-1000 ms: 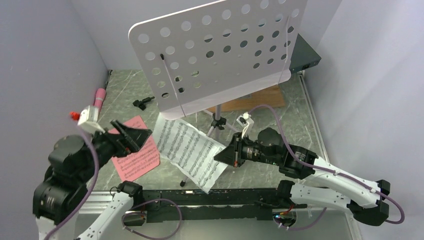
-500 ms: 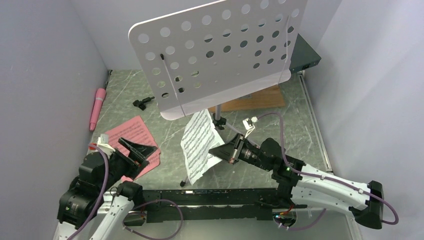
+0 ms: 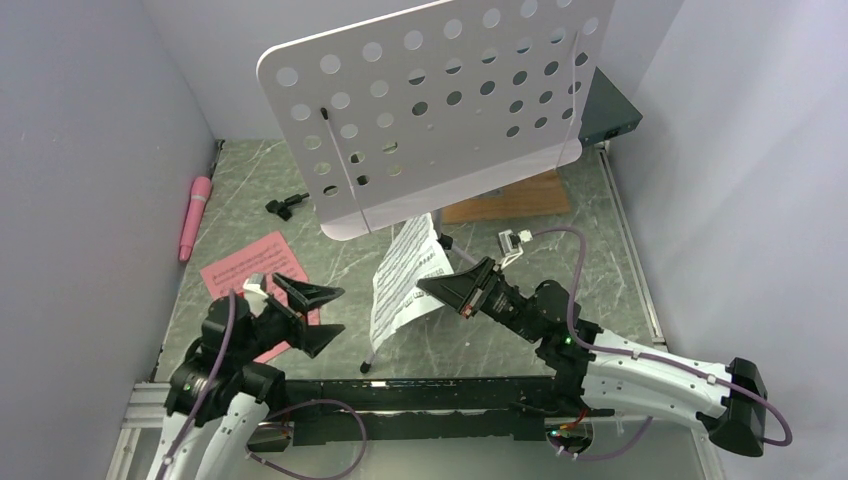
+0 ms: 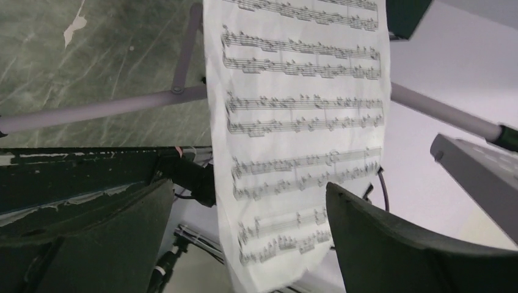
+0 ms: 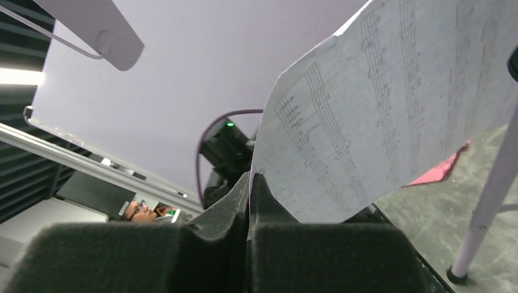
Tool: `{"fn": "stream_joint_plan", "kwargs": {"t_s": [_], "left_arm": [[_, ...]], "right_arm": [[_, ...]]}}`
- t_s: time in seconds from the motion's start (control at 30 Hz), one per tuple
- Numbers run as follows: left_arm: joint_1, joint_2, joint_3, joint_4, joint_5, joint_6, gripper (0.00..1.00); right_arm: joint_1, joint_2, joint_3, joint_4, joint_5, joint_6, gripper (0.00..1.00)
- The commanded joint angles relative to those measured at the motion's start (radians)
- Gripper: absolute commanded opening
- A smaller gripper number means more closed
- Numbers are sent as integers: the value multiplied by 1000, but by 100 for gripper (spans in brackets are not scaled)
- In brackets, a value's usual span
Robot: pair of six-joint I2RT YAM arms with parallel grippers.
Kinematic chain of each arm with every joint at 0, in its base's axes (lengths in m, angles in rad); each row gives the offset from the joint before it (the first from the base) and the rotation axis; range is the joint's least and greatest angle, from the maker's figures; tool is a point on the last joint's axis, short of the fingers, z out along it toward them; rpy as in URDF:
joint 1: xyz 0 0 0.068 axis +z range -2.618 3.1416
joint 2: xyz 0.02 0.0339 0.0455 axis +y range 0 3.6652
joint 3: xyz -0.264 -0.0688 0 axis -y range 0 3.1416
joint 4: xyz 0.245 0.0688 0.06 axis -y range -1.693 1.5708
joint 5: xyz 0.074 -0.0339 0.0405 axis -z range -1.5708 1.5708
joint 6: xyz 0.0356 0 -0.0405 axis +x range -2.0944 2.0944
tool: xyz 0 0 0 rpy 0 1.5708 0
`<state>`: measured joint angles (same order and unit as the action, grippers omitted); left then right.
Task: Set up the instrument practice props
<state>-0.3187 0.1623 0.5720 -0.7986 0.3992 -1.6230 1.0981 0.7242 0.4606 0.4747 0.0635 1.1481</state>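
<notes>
Underneath, green marbled tabletop (image 3: 250,185), pink music sheet (image 3: 238,266), lavender walls (image 3: 80,150) around.

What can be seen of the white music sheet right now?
The white music sheet is thin paper printed with black staves, slightly curled. It is held upright, its top just below the lavender perforated stand desk. The fingers of the right gripper are shut on one edge.
</notes>
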Motion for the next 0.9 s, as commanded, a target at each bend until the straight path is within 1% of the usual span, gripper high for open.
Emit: {"fn": "stream_joint_plan", "kwargs": {"t_s": [0.0, 0.07, 0.2, 0.27, 0.33, 0.47, 0.57, 0.67, 0.7, 0.73, 0.8, 0.87], "left_arm": [[-2, 82, -114, 199, 171, -328, 100], [-1, 133, -128, 250, 219, -327, 99], [-2, 204, -123, 340, 229, -292, 99], [-2, 215, -140, 423, 227, -311, 99], [-2, 219, -162, 472, 231, -340, 99], [-2, 217, -172, 459, 249, -378, 99], [-1, 209, -174, 425, 240, -382, 100], [-2, 193, -201, 443, 217, -407, 99], [-2, 184, -208, 453, 201, -403, 97], [-2, 175, -212, 464, 177, -388, 93], [-2, 153, -210, 475, 126, -341, 81], [-1, 126, -204, 460, 86, -297, 76]], "right_arm": [[-1, 30, 22, 170, 16, 4, 0], [0, 64, 28, 215, 3, 23, 0], [2, 114, 35, 284, -23, 46, 0], [3, 135, 34, 322, -33, 53, 0], [4, 151, 44, 331, -35, 43, 0], [24, 174, 43, 372, -9, 37, 0], [30, 191, 53, 367, -4, 30, 0], [30, 209, 65, 375, -24, 27, 0], [33, 211, 64, 370, -35, 26, 0], [38, 207, 59, 359, -37, 26, 0], [54, 196, 33, 343, -30, 28, 0], [78, 182, 1, 334, -11, 31, 0]]}}
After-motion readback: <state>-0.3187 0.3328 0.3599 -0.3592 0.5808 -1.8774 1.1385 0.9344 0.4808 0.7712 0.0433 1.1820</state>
